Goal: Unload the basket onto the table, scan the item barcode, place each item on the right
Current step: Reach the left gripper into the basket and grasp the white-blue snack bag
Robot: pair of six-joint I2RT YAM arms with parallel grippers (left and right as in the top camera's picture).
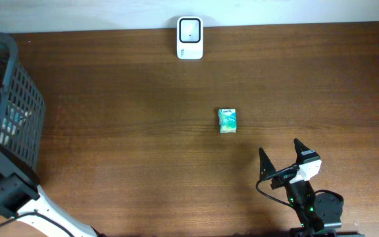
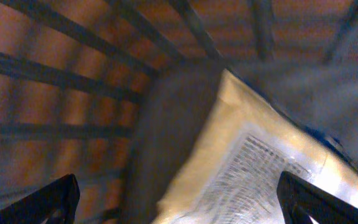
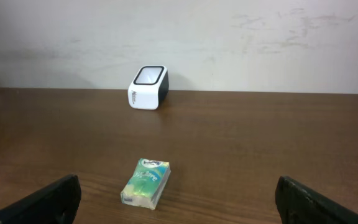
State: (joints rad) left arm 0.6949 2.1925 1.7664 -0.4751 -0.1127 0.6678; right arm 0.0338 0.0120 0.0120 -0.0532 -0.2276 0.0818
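Packet (image 1: 227, 121) lies at 11 o'clock from right gripper (image 1: 279, 147), long axis 12-to-6; jaws open, empty. Left gripper (image 2: 179, 186) (inside basket (image 1: 25, 99)) is farther, jaws also open.

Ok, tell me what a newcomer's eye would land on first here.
The small green pack lies alone in the middle of the brown table, with the white scanner at the far edge beyond it. The right hand sits open near the front edge, pointed toward the pack. At the left, a dark mesh basket holds a pale printed packet, which the left wrist view shows close up.
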